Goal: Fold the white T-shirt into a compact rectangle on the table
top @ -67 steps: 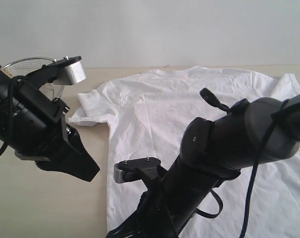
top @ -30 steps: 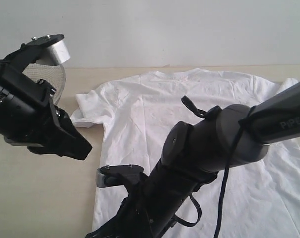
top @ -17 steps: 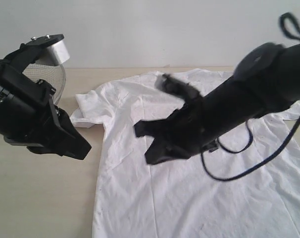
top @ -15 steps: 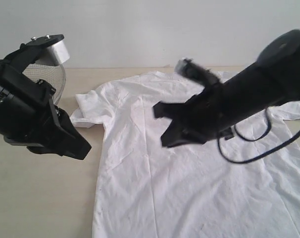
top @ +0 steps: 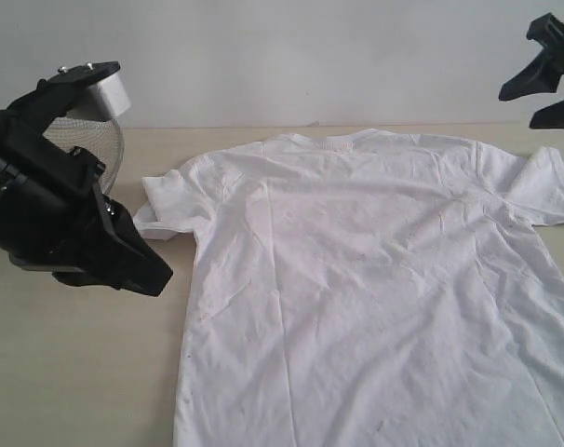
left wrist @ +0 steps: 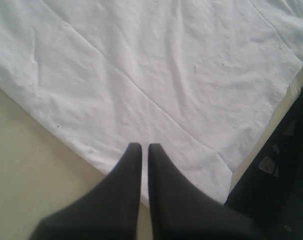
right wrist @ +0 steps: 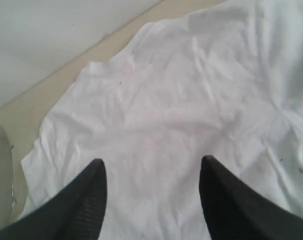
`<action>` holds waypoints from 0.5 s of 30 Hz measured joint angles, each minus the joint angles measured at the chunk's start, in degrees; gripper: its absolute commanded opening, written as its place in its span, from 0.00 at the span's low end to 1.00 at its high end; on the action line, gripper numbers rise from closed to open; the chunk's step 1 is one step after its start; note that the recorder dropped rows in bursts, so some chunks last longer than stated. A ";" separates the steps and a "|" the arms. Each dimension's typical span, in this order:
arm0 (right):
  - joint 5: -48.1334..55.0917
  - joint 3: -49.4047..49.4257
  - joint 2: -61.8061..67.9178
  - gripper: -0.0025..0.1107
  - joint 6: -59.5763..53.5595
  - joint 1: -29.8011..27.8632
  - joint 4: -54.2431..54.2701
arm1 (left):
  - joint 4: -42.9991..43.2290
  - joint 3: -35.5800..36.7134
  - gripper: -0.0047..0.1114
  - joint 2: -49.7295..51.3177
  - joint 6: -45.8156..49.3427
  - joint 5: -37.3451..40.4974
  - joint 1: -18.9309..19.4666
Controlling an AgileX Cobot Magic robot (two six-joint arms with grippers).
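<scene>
shirt (top: 356, 279) lies flat — its edge under left gripper (left wrist: 141, 146), pressed together; right gripper (right wrist: 151, 167), spread wide and empty, faces it from above.

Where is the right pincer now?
In the exterior view, the right pincer hangs open at the top right corner, above that side's sleeve of the white T-shirt, touching nothing.
</scene>
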 measured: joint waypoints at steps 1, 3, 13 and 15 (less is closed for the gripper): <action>0.11 -0.91 1.52 0.47 1.27 -1.00 0.00 | 0.00 0.00 0.08 0.00 0.00 0.00 0.00; 0.11 -1.65 4.17 0.47 3.69 -2.30 -0.22 | 0.00 0.00 0.08 0.00 0.00 0.00 0.00; -3.02 -1.63 11.84 0.47 6.37 -4.44 -0.89 | 0.00 0.00 0.08 0.00 0.00 -0.10 0.00; -3.96 -1.63 11.94 0.47 6.37 -5.33 -0.89 | 0.00 0.00 0.08 0.00 0.00 0.03 0.00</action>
